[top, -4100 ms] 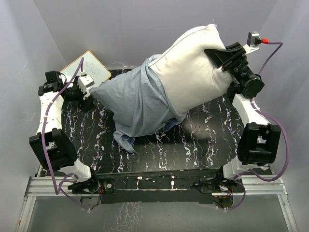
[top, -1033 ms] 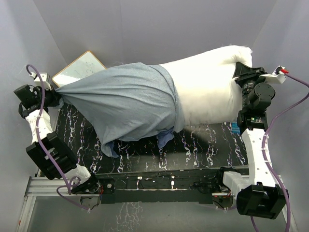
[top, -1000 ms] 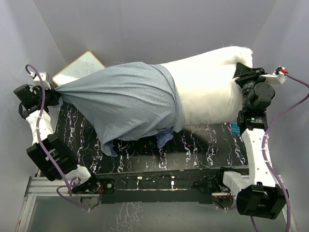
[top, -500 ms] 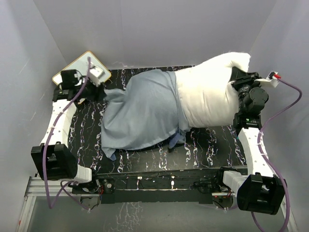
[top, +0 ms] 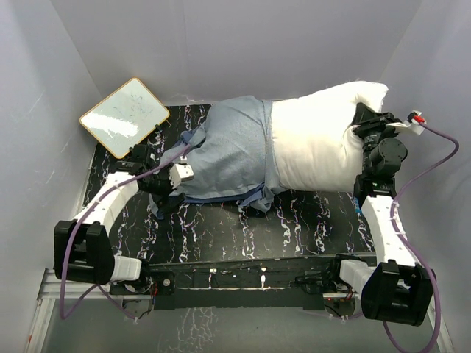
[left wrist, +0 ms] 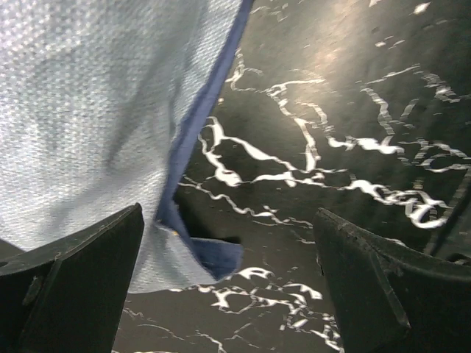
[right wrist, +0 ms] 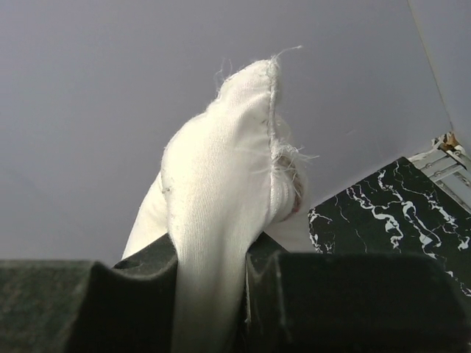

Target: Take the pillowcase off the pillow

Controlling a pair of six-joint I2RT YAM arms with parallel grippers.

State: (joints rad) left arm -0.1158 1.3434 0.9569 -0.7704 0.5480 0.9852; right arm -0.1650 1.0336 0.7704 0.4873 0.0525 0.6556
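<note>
The white pillow [top: 316,143] is over the back right of the black marble table [top: 294,228]. The pillowcase [top: 232,151], its pale grey-blue reverse outward, covers the pillow's left part and lies slack. My right gripper [top: 364,121] is shut on the pillow's right corner; in the right wrist view the white corner [right wrist: 228,169] is pinched in the gripper [right wrist: 213,250]. My left gripper [top: 171,195] is open and empty, low over the table by the pillowcase's front left edge. In the left wrist view the gripper [left wrist: 228,220] has its jaws wide apart, beside the navy hem of the pillowcase [left wrist: 88,110].
A white board with an orange edge [top: 125,116] leans at the back left corner. Grey walls close in the table on the left, back and right. The arm bases stand at the near edge.
My left gripper has let go of the pillowcase's end and moved from the far left to its front left edge. The stretched cloth has gone slack. The pillow has come lower, its right end still held up by my right gripper.
</note>
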